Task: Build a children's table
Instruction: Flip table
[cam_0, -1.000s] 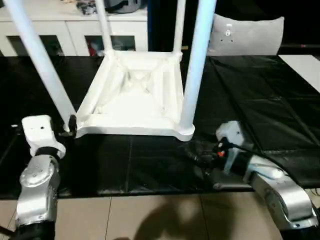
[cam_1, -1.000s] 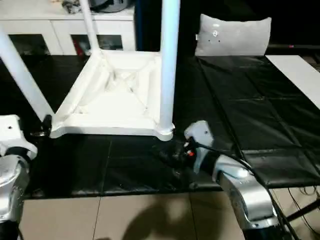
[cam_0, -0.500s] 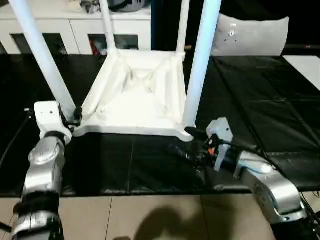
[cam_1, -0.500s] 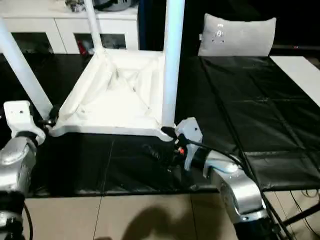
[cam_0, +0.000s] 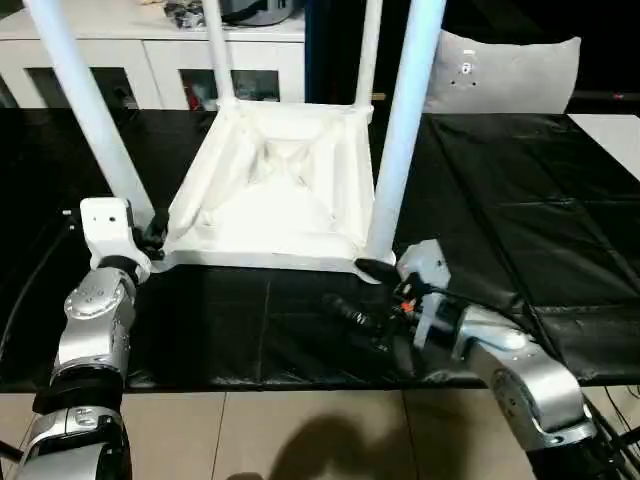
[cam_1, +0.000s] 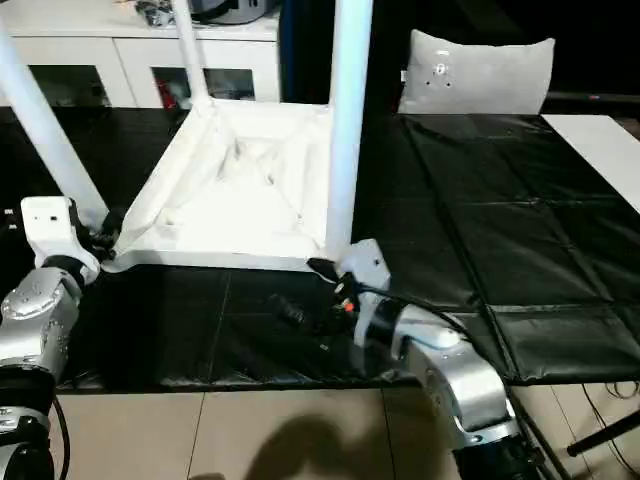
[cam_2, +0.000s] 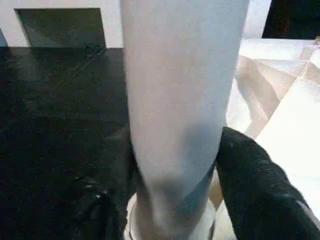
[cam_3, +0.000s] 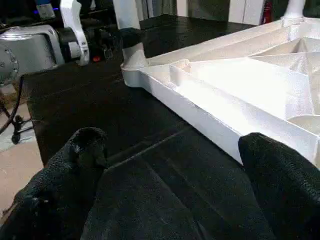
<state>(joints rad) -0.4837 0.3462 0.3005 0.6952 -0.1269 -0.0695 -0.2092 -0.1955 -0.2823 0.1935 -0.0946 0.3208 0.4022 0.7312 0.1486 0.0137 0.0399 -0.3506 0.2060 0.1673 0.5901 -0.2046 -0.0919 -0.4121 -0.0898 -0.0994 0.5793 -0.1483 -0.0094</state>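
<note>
Left tool brackets the near-left leg at its base without clamping it. That leg stands upright on the upturned table on the black counter. Right tool, spread empty, points at the near-right corner.

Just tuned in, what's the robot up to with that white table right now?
The children's table lies upside down on the black mat, its four legs standing up from the corner sockets. The left claw is at the base of the near left leg, one finger on each side of it in the left wrist view. The right claw is open, low over the mat just in front of the near right corner, holding nothing.
</note>
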